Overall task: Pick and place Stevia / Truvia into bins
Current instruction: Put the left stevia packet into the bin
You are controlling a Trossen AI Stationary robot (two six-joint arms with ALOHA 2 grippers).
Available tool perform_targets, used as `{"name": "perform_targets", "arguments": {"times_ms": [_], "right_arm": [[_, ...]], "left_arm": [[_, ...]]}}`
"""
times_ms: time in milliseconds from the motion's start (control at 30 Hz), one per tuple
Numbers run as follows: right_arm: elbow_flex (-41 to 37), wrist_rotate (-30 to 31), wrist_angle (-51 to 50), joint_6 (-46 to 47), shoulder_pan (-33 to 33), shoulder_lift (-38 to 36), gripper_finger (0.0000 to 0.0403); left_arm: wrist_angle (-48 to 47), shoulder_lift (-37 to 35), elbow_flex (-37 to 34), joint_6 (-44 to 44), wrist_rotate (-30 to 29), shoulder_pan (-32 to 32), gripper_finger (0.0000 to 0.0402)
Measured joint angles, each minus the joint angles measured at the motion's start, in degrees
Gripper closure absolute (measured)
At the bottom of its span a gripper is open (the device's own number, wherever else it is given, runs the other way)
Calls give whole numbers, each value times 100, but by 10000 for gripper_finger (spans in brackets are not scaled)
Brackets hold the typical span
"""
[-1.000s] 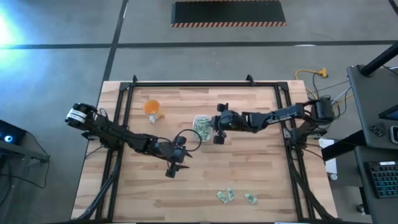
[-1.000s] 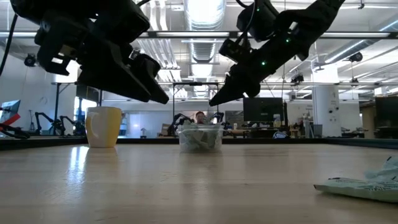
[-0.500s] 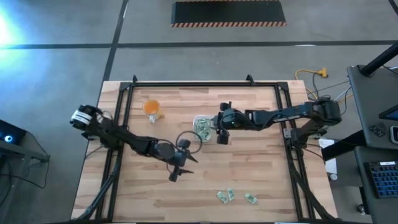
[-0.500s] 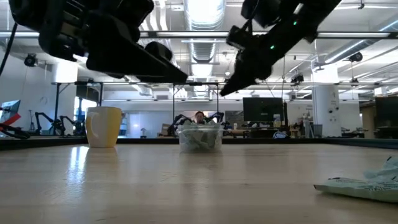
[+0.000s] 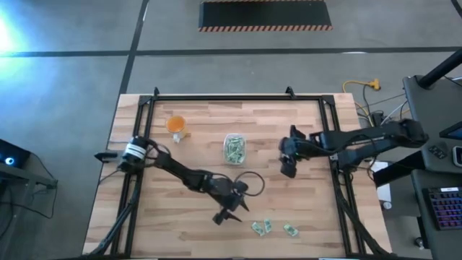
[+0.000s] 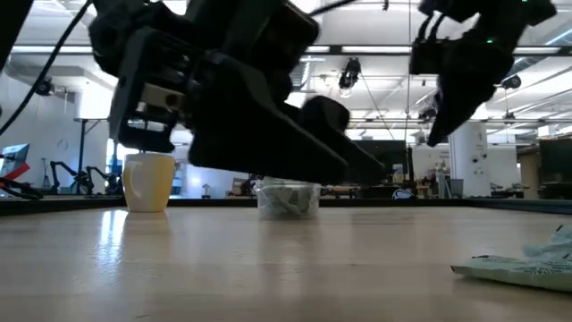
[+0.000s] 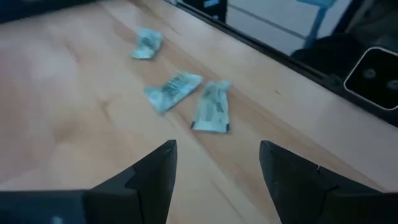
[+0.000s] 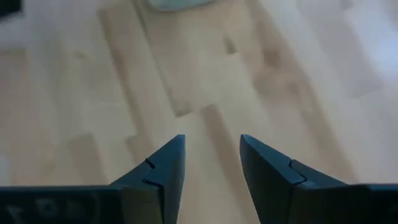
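The step in hand looks like the reach for the next sachet; the left gripper (image 5: 225, 215) hangs low over the near middle of the tabletop (image 5: 166, 217), its fingers (image 7: 155, 174) spread wide and empty, pointing at the loose sachets (image 7: 186, 99) just ahead; three lie there in the left wrist view, two close together and one a little beyond, all flat on the wood, none touched.

From above, these sachets (image 5: 273, 228) sit near the front edge, right of centre, just to the right of the left gripper; the bin (image 5: 233, 148) stands at the middle of the tabletop, well apart from them, already holding several sachets; the orange cup (image 5: 177, 125) stands to its far left.

The right gripper (image 5: 287, 170) hovers to the right of the bin, clear of it; its fingers (image 8: 165, 171) are parted and hold nothing; only bare wood shows between them.

The next move likely calls for the left gripper to come down squarely over one sachet, fingers astride it, then close; the sachets are thin and flat, so the fingertips must meet the tabletop closely to catch an edge; the two that lie close together risk being pinched as a pair.
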Motion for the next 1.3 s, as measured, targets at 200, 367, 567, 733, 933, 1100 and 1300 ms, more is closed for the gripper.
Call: {"name": "perform_targets", "arguments": {"times_ms": [200,367,567,733,933,1100,1300], "right_arm": [[-524,-40,36,841,721,-492,264],[-814,40,96,1313,1254,-673,264],[-979,126,346,1494,1481,-710,269],[-999,129,351,1602,1526,-710,266],[-999,129,396,1602,1531,-710,270],[-1006,140,375,1581,1531,-712,270],[-1006,172,375,1558,1531,-712,269]], "left_arm": [[-271,620,823,0,459,-2,189],[-220,833,1153,40,546,-15,189],[-344,1035,1327,83,532,-13,189],[-314,1257,1462,108,542,-15,189],[-225,1412,1545,198,558,-23,189],[-226,1477,1601,205,575,-33,209],[-226,1499,1608,205,595,-55,264]]}}
